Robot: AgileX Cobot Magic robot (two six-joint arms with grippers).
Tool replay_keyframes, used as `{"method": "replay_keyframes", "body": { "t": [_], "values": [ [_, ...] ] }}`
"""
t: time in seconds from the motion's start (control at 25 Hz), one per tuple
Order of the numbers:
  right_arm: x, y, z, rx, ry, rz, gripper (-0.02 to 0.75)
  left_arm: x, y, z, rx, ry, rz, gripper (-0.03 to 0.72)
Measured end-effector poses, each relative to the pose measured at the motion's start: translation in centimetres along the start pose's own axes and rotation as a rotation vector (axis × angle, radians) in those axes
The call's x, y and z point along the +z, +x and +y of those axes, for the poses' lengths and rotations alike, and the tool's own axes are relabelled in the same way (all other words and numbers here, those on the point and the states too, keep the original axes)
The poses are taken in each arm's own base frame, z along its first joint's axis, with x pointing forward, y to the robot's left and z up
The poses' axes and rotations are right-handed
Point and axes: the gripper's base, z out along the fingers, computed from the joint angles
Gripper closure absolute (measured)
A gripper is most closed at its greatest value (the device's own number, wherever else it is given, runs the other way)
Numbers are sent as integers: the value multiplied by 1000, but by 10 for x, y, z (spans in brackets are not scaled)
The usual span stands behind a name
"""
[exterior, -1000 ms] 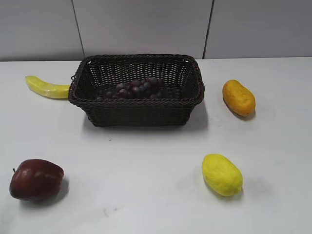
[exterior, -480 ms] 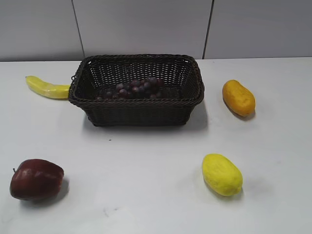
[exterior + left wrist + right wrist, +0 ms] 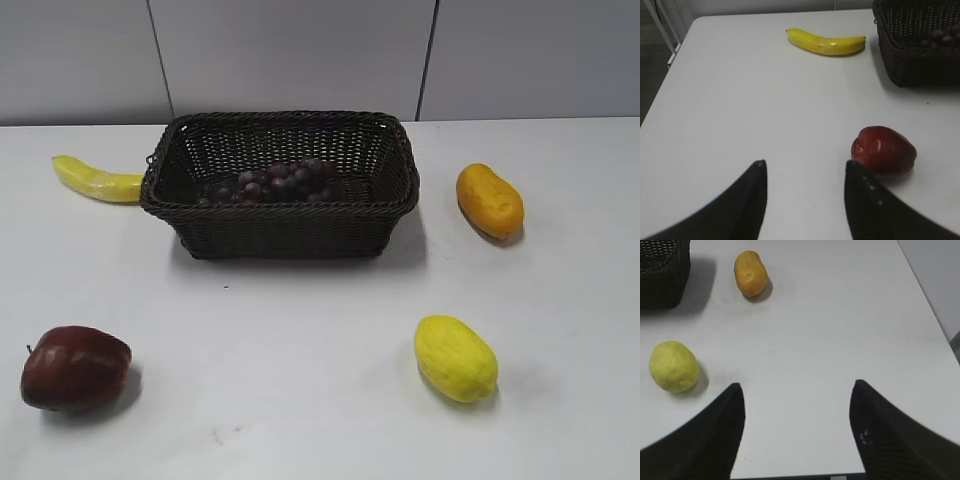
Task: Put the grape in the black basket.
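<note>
The grape (image 3: 272,183) lies inside the black basket (image 3: 285,232), resting on its floor toward the near wall, with the rim standing above the bunch on every side; I judge the task's placement done, since nothing grips or props the fruit. In my left wrist view a few berries show over the basket's wall at the top right corner.

The other fruit lies loose on the white table (image 3: 300,340), all outside the basket: a banana (image 3: 95,180) just beside its left end, an orange-yellow mango (image 3: 489,200) apart to its right, a yellow lemon-like fruit (image 3: 456,357) nearer me on the right, and a dark red apple (image 3: 74,367) at near left. None touches another.

My left gripper (image 3: 805,200) hangs with its jaws spread wide and nothing between them, over bare table, the apple just right of its right finger. My right gripper (image 3: 797,432) is likewise spread wide and empty, over bare table near the table edge. Neither arm appears in the exterior view, so I read both as parked clear of the basket.
</note>
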Motion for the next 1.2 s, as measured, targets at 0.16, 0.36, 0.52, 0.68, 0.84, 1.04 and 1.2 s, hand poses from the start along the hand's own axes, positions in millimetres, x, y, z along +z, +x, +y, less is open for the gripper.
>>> {"method": "replay_keyframes", "body": {
  "t": [0.16,0.36,0.52,0.68,0.84,1.04,1.2],
  "values": [
    [0,0,0,0,0,0,238,0,2,0,1,-1,-2,227],
    [0,0,0,0,0,0,238,0,2,0,-18,-3,-2,227],
    [0,0,0,0,0,0,238,0,2,2,-45,-19,0,227],
    [0,0,0,0,0,0,238,0,2,3,-74,-35,1,227],
    [0,0,0,0,0,0,238,0,2,3,-77,-36,1,227],
    [0,0,0,0,0,0,238,0,2,3,-77,-38,1,227],
    [0,0,0,0,0,0,238,0,2,3,-76,-38,1,227]
  ]
}}
